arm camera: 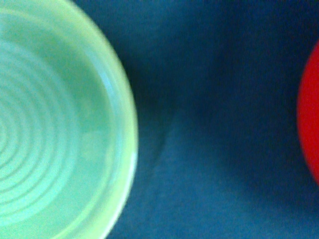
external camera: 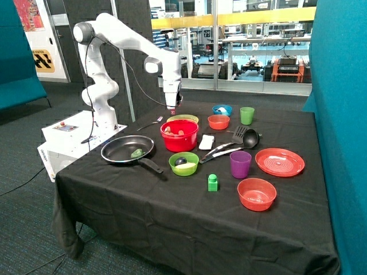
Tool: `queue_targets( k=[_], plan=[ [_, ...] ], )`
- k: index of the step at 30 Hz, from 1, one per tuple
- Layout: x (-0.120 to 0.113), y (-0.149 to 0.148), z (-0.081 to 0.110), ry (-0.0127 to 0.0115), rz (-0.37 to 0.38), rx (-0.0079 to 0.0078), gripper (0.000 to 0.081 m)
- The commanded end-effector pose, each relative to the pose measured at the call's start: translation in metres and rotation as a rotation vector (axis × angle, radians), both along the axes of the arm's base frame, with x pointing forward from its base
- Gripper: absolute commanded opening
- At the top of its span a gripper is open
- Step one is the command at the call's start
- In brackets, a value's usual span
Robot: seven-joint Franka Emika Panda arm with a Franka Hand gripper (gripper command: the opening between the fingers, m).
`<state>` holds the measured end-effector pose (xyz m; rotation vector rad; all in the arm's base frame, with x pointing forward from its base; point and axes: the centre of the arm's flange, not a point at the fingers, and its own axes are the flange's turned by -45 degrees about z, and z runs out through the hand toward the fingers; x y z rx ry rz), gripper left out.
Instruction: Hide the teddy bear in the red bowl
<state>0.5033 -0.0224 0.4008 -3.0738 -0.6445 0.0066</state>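
Observation:
The deep red bowl (external camera: 179, 137) stands mid-table, to the right of the frying pan. Inside it lies a brown and tan plush shape, the teddy bear (external camera: 172, 130), only partly showing above the rim. My gripper (external camera: 172, 107) hangs above the back rim of the red bowl, over the gap between that bowl and a pale green plate (external camera: 184, 118). In the wrist view the green plate (arm camera: 55, 124) with its ringed surface fills one side. A sliver of the red bowl (arm camera: 311, 114) shows at the opposite edge, with black cloth between them. The wrist view shows nothing of the gripper.
A black frying pan (external camera: 127, 150) holds a green item. A green bowl (external camera: 183, 164), green block (external camera: 213, 183), purple cup (external camera: 240, 164), red plate (external camera: 280, 162) and translucent red bowl (external camera: 256, 193) stand nearer the front. A black ladle (external camera: 248, 139), orange-red bowl (external camera: 218, 121), blue bowl (external camera: 222, 109) and green cup (external camera: 247, 116) stand behind.

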Motion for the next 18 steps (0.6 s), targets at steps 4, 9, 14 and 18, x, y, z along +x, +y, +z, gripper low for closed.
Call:
queue_targets(
  k=[4, 9, 14, 18],
  plan=[
    [-0.032, 0.037, -0.006, -0.0043, 0.066, 0.0001, 0.0509],
    [-0.044, 0.052, -0.013, -0.0043, 0.120, 0.0002, 0.0502],
    [-0.058, 0.073, -0.016, -0.0043, 0.183, 0.0004, 0.0503],
    [-0.069, 0.094, -0.017, -0.0043, 0.257, 0.0005, 0.0504]
  ],
)
